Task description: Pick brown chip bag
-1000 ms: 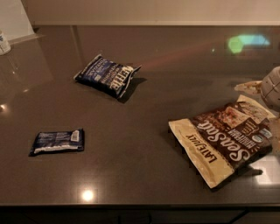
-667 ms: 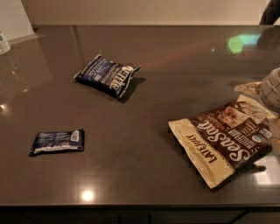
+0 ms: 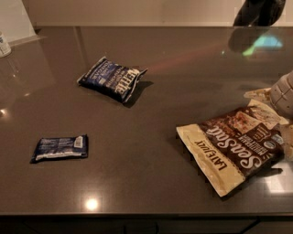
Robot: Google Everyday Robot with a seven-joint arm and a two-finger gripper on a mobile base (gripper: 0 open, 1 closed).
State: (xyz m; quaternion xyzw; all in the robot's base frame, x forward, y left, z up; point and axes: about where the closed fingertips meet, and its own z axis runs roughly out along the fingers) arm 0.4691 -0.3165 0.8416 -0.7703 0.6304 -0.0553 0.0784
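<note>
The brown chip bag lies flat at the right front of the dark counter. It is dark brown with a cream end band, white "Sea Salt" script and "LATE JULY" lettering. My gripper shows as a pale rounded shape at the right edge, above the counter. It is right at the bag's far right corner.
A blue-and-white puffy chip bag lies at centre left. A small flat dark-blue packet lies at the left front. My pale rounded gripper is at the right edge, just behind the brown bag. A white container stands far left.
A dark shape has come into view at the top right and moved further left and down into the picture. The bags have not moved.
</note>
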